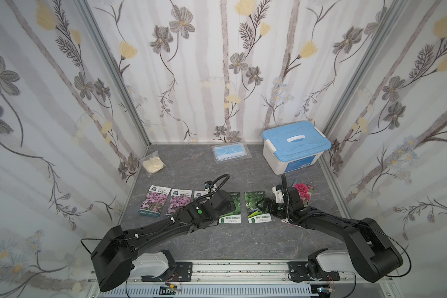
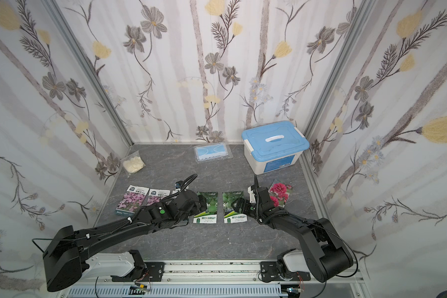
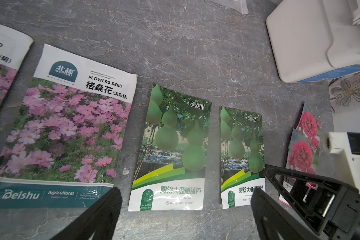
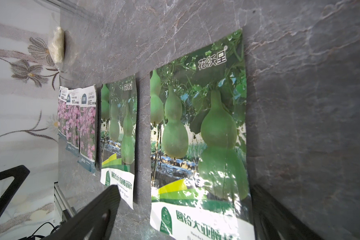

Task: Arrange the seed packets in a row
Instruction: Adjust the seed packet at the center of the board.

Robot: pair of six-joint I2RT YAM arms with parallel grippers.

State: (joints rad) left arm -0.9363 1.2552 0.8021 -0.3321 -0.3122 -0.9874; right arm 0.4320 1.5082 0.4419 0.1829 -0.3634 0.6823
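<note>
- left gripper [image 3: 185, 193]: jaws apart, empty, over a gourd packet [image 3: 170, 149]
- right gripper [image 4: 184, 187]: jaws apart, empty, over the other gourd packet [image 4: 200, 135]
- purple packets [image 1: 156, 201] lie farthest from the box [image 1: 294, 144]; red packets [image 1: 303, 192] nearest it, overlapping

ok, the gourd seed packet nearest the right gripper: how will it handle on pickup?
Gourd seed packet: probably slippery, glossy film with glare patches. Likely light and floppy, a thin pouch. Lies flat on the table, so it may slide rather than lift.

Both top views high, looking down at whole table [image 1: 217, 245], wrist views close, sharing gourd packets [image 3: 168, 149]
</note>
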